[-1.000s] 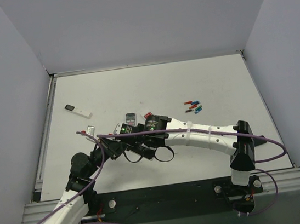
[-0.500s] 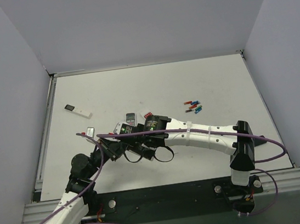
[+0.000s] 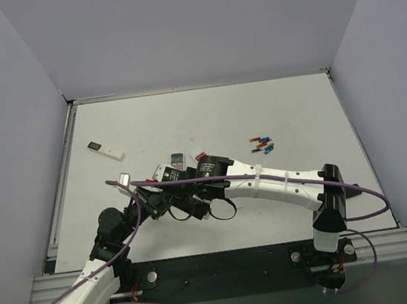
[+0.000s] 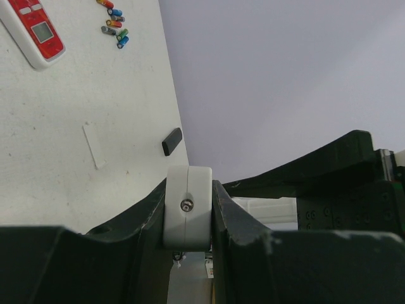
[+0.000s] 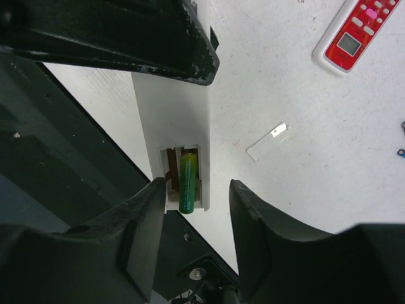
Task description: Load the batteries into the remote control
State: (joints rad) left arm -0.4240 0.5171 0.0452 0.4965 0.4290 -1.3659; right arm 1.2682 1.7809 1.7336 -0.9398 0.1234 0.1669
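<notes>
My left gripper [image 4: 188,253] is shut on the white remote control [image 4: 188,209], seen end-on between its dark fingers. In the right wrist view the remote control [image 5: 174,114] shows its back, with the battery compartment uncovered. A green battery [image 5: 188,180] lies in the right-hand slot. My right gripper [image 5: 197,215] stands open just below it, one jaw on either side of the compartment end, and holds nothing. More batteries [image 3: 262,144] lie in a small coloured cluster on the table, also visible in the left wrist view [image 4: 115,25]. In the top view both grippers [image 3: 172,197] meet over the remote.
A red remote [image 5: 354,31] lies beyond the held one. A thin clear cover strip [image 5: 267,141] rests flat on the table. A grey-faced remote [image 3: 177,160] and a white stick with a black end [image 3: 106,150] lie farther back and left.
Both arms stay almost where they were at the remote. Only a slight shift at the left wrist and its cable shows in the top view.
</notes>
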